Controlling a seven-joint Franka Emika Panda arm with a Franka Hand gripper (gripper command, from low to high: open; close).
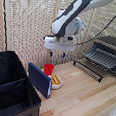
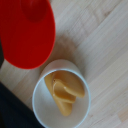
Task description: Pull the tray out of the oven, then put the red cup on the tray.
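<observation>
Two dishes sit under my wrist camera: the red cup (image 2: 27, 32) touching a white bowl (image 2: 61, 95). I see my gripper (image 1: 56, 56) above them, fingers spread, holding nothing. Farther off, the tray (image 1: 105, 59) sticks out of the oven (image 1: 111, 48).

Hand (image 1: 57, 55) downward, fingers apart.

A small white bowl (image 1: 57, 83) (image 2: 61, 95) with yellow pieces (image 2: 63, 93) in it sits on the light wooden table (image 1: 85, 96) below me. Just beside it, toward the exterior view's left, a flat blue board (image 1: 39, 79) stands upright on its edge. Further that way, a large black open crate (image 1: 11, 87) fills the near corner. Behind everything runs a pale woven screen (image 1: 29, 26), and a dark cable (image 1: 104, 28) hangs across it.
</observation>
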